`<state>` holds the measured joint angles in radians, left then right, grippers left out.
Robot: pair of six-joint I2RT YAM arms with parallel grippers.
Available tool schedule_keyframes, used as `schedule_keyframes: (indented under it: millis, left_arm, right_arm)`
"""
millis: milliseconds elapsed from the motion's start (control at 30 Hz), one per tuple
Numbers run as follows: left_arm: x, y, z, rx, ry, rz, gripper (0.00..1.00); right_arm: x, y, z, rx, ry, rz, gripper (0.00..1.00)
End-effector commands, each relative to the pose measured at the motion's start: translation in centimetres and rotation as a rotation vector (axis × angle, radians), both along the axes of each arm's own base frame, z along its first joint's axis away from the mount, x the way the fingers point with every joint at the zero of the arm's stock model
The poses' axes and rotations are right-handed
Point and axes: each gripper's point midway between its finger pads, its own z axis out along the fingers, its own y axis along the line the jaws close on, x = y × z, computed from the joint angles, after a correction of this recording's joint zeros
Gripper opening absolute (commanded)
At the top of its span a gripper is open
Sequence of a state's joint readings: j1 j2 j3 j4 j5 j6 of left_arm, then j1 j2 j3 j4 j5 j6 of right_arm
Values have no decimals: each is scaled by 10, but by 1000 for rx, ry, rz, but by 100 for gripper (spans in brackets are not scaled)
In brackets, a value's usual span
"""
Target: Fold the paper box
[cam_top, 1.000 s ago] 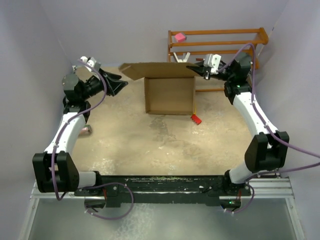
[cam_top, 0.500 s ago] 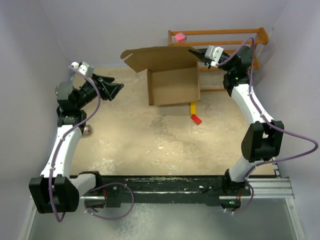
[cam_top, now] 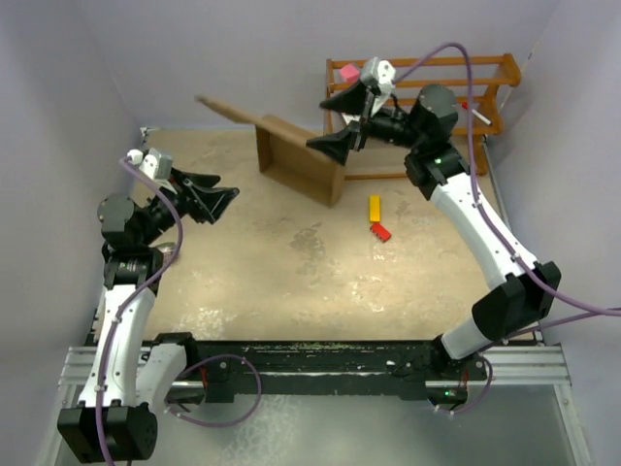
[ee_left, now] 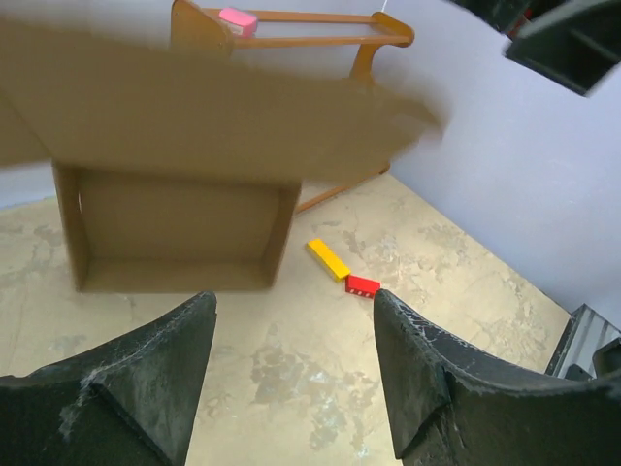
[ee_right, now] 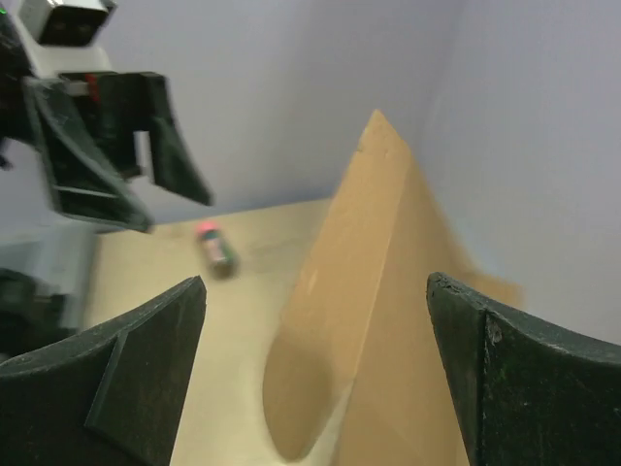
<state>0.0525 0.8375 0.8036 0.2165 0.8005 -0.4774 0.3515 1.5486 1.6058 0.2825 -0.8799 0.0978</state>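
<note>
The paper box (cam_top: 296, 163) is a brown cardboard tray, tipped up at the far middle of the table. Its long lid flap (cam_top: 233, 110) sticks out to the upper left, and it is blurred in both wrist views. My right gripper (cam_top: 318, 124) is open just right of the box's top edge. In the right wrist view the flap (ee_right: 374, 282) lies between the wide-apart fingers of my right gripper (ee_right: 315, 282), which do not clamp it. My left gripper (cam_top: 231, 192) is open and empty, well left of the box. Its wrist view looks between the fingers of the left gripper (ee_left: 291, 296) into the tray (ee_left: 175, 228).
A yellow block (cam_top: 375, 207) and a red block (cam_top: 380, 231) lie right of the box. A wooden rack (cam_top: 485, 73) with a pink block (cam_top: 348, 72) stands at the back right. A small pink-topped can (ee_right: 215, 250) lies on the table near the left arm.
My right gripper has opened, let go of the flap and swung left. The box has tipped and shifted left. My left arm has drawn back toward the near left.
</note>
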Motion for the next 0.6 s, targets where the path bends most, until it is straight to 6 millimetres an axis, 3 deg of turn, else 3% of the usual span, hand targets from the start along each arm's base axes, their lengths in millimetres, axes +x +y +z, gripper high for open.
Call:
schedule_keyframes:
  millis: [0, 100, 200, 267, 367, 500, 567]
  left_arm:
    - [-4, 10, -3, 44, 11, 66, 70]
    - [-11, 13, 2, 57, -24, 91, 70]
    - [-18, 13, 9, 42, -51, 98, 70]
    - [-18, 12, 9, 30, -41, 95, 70]
    - [-12, 11, -7, 2, 35, 84, 70]
    - [-3, 7, -32, -20, 157, 55, 70]
    - [-1, 7, -37, -28, 182, 51, 70]
  right_arm:
    - [-45, 21, -8, 28, 408, 10, 100]
    - [-60, 28, 8, -20, 279, -6, 100]
    - [-55, 25, 22, -59, 188, -104, 100]
    - [-57, 21, 21, -94, 164, -114, 100]
    - [-73, 14, 17, -170, 61, -35, 100]
    - [-103, 11, 10, -135, 125, 97, 100]
    - [-107, 8, 5, -126, 129, 105, 100]
